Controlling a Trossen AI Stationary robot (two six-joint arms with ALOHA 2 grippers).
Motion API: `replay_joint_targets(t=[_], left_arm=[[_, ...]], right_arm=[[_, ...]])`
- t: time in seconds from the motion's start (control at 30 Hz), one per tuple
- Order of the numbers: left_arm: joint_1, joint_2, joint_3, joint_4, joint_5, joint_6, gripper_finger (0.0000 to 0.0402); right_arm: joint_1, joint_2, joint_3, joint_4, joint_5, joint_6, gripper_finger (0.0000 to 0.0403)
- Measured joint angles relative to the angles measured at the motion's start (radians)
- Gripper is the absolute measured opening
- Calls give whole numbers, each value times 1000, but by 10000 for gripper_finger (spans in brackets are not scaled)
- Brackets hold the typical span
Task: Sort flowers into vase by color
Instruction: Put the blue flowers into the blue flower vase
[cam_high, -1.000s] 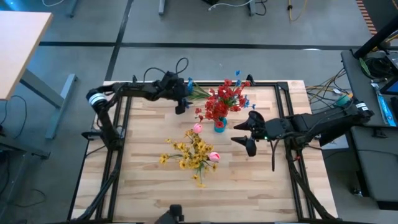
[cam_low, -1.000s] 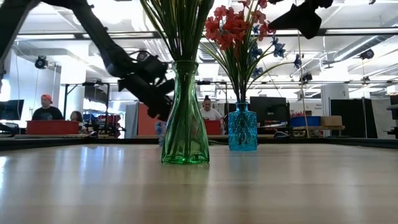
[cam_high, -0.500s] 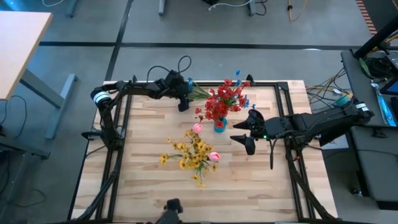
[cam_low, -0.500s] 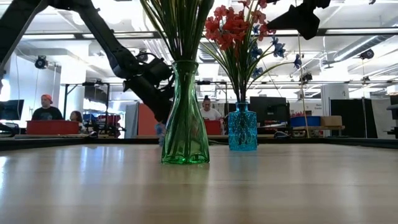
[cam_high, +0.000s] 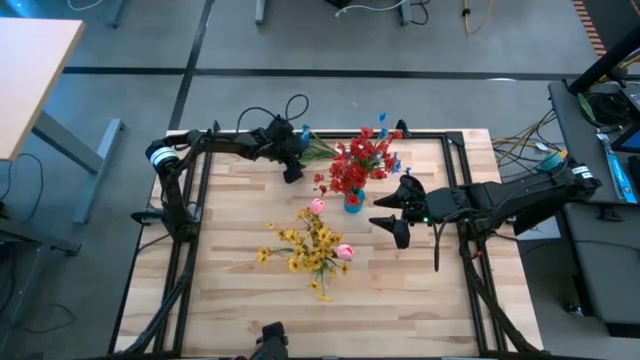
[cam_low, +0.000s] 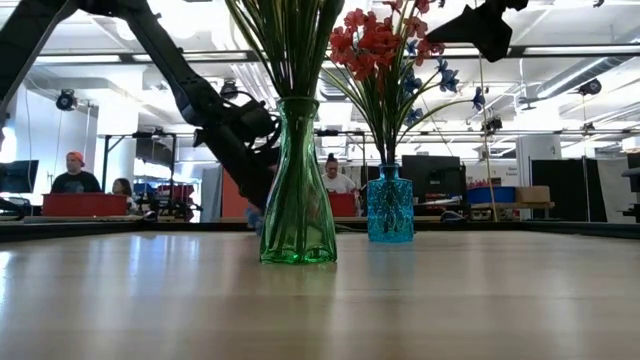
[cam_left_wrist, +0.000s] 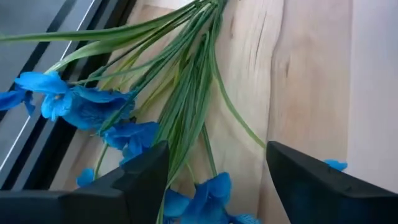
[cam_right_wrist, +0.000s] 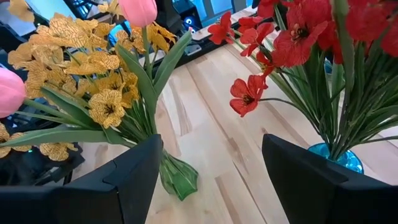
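A loose blue sprig (cam_left_wrist: 93, 109), with thin green stems and crinkled fabric petals, lies flat on the wooden table (cam_high: 230, 290) at about eleven o'clock from the table's middle, near the far edge. The left gripper (cam_high: 291, 168) hangs low over it, its two dark fingers (cam_left_wrist: 134, 186) spread wide on either side of the stems and gripping nothing. Two glass vases stand near the centre: a small blue vase (cam_low: 389, 205) with a moulded, faceted surface holds the red sprigs (cam_high: 357, 160) with a few blue blooms among them, and at about seven o'clock from it a taller ribbed green vase (cam_low: 297, 190) with a narrow waist holds clustered yellow sprigs (cam_high: 305, 245) and two smooth pink buds (cam_high: 318, 206). The right gripper (cam_high: 397, 215) hovers at three o'clock from the blue vase, apart from it, fingers parted and empty.
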Motion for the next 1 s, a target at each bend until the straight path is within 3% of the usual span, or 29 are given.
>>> replay_joint_targets(t=[0.3, 1.0], left_arm=[[2, 0, -3, -4, -128, 23, 199], [2, 0, -3, -86, -131, 48, 15]], right_arm=[[0, 0, 0, 0, 0, 6, 270], [0, 0, 0, 0, 0, 0, 270]])
